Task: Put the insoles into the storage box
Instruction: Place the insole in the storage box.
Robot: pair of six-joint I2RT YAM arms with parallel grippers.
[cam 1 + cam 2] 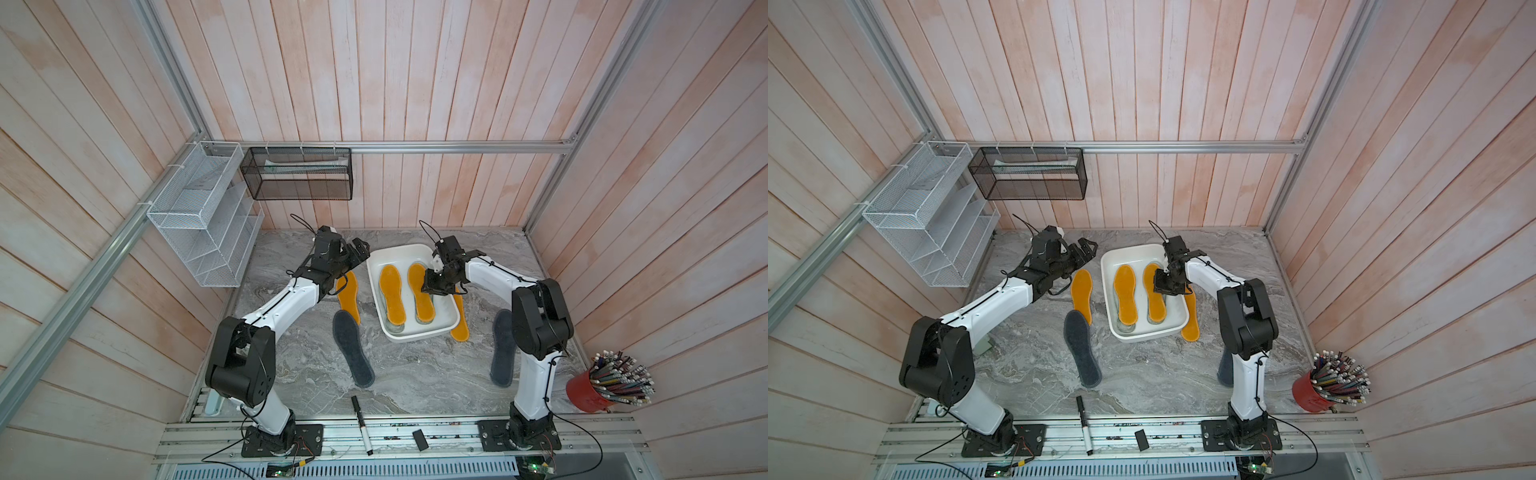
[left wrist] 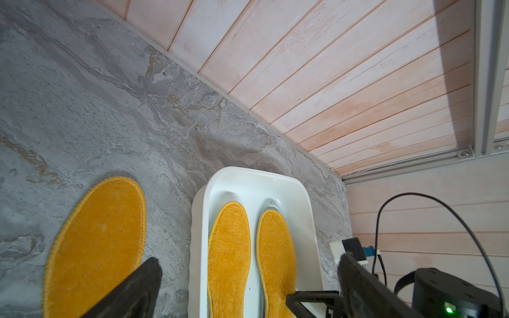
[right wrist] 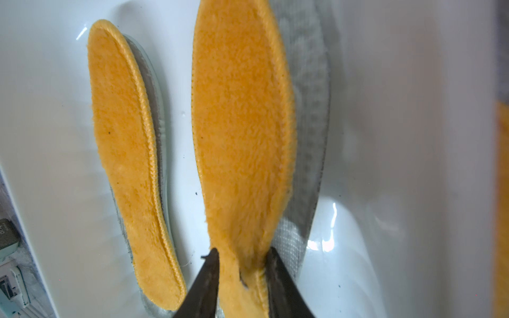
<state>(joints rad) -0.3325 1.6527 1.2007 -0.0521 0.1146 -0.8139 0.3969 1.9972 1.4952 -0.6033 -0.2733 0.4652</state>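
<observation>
The yellow insole (image 3: 242,137) is lying in the white box (image 3: 385,137) on a pale insole (image 3: 311,124), with the right gripper (image 3: 242,252) pinching its middle. We are aiming to let go fully before rising, so nothing is dragging out. The left gripper (image 1: 356,250) is hanging open.

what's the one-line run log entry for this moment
right hand: gripping middle of yellow insole inside box | left hand: open, empty | outside box: two yellow insoles, two dark insoles
</observation>
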